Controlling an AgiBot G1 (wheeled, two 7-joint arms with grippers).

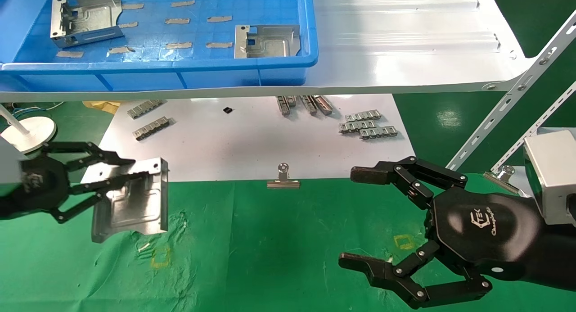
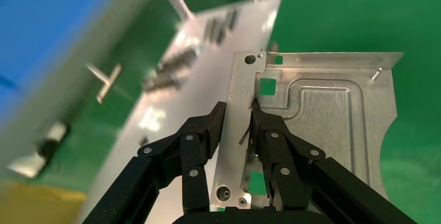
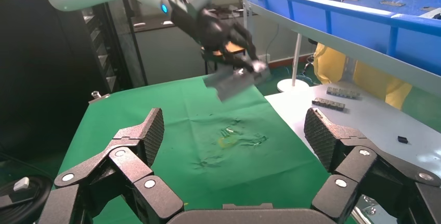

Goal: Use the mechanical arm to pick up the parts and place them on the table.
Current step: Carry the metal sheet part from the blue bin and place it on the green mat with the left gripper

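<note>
Nearest me, my right gripper (image 1: 360,217) hovers idle over the green table (image 1: 279,258), fingers spread wide with nothing between them.

Out on my left side, my left gripper (image 1: 128,172) is clamped on one part (image 1: 132,199), fingers pinching its folded edge wall. The left wrist view shows fingertips (image 2: 216,122) on either side of that thin wall. The plate hangs tilted in the air above the cloth, and the right wrist view confirms it is clear of the surface. A yellow square outline (image 1: 160,256) lies on the cloth just beside and below it.

I judge I am at the set-down step. To do it well I should level the plate, lower it until its flat face meets the cloth, and only then spread my fingers, since an edge pinch may let it swing or slip.

Farther off, beyond the white sheet (image 1: 252,141) and its binder clip (image 1: 283,177), two more parts (image 1: 85,17) wait in the blue bin (image 1: 310,37) on the shelf.
</note>
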